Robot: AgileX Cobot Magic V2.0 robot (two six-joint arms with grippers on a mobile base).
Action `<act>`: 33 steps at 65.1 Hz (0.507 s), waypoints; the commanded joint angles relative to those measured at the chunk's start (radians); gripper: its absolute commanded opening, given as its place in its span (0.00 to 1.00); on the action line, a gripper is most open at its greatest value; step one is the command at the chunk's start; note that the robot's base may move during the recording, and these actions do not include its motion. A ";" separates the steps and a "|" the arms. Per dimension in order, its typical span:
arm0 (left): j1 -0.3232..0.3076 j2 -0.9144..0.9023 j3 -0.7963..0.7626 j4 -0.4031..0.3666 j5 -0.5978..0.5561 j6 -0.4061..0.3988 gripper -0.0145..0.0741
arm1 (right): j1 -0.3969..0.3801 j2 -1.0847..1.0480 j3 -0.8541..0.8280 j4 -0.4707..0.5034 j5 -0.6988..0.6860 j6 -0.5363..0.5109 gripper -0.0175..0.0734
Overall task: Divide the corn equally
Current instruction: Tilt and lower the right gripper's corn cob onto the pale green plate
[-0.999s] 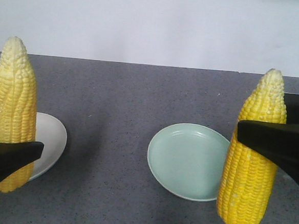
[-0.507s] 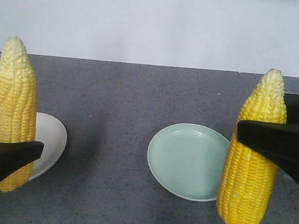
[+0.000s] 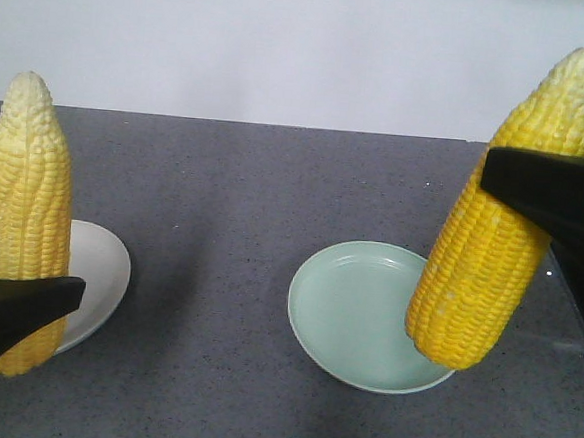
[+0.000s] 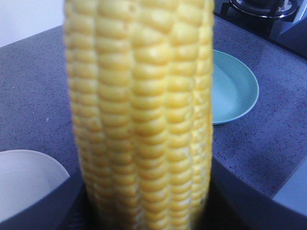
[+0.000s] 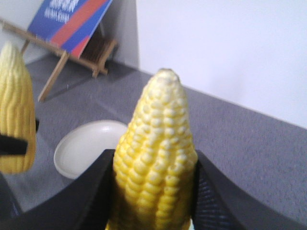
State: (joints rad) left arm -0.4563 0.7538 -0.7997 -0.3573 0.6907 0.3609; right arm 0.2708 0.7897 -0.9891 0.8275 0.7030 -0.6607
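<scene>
Two cobs of yellow corn are held up off the grey counter. My left gripper (image 3: pixel 13 310) is shut on the left corn (image 3: pixel 22 210), which stands upright over the near edge of a white plate (image 3: pixel 100 266). This corn (image 4: pixel 139 110) fills the left wrist view between my left gripper's (image 4: pixel 144 203) dark fingers. My right gripper (image 3: pixel 540 191) is shut on the right corn (image 3: pixel 496 233). That cob is tilted, pale tip up and to the right, blunt end above the right rim of a green plate (image 3: pixel 356 314). In the right wrist view the right gripper (image 5: pixel 153 191) clamps this corn (image 5: pixel 156 153).
The green plate (image 4: pixel 235 86) and white plate (image 4: pixel 24 177) are both empty. A stove burner (image 4: pixel 259 7) sits at the counter's far corner. A blue and red sign on a wooden easel (image 5: pixel 72 28) stands beyond the white plate (image 5: pixel 86 146). A white wall backs the counter.
My right gripper has risen and tilted its corn, swinging the blunt end left over the green plate's rim. The left gripper and its corn have not moved.
</scene>
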 commanded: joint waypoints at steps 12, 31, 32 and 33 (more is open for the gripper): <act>-0.004 -0.004 -0.022 -0.027 -0.064 0.002 0.48 | -0.007 -0.004 -0.025 0.057 -0.082 -0.001 0.44; -0.004 -0.004 -0.022 -0.027 -0.065 0.002 0.48 | -0.007 0.047 -0.082 0.007 -0.017 0.082 0.44; -0.004 -0.004 -0.022 -0.027 -0.065 0.002 0.48 | -0.007 0.057 -0.098 -0.009 -0.009 0.103 0.44; -0.004 -0.004 -0.022 -0.027 -0.065 0.002 0.48 | -0.007 0.068 -0.109 -0.026 -0.001 0.123 0.44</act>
State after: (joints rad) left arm -0.4563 0.7538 -0.7997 -0.3573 0.6907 0.3609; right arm 0.2708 0.8134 -1.0220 0.8320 0.7209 -0.6220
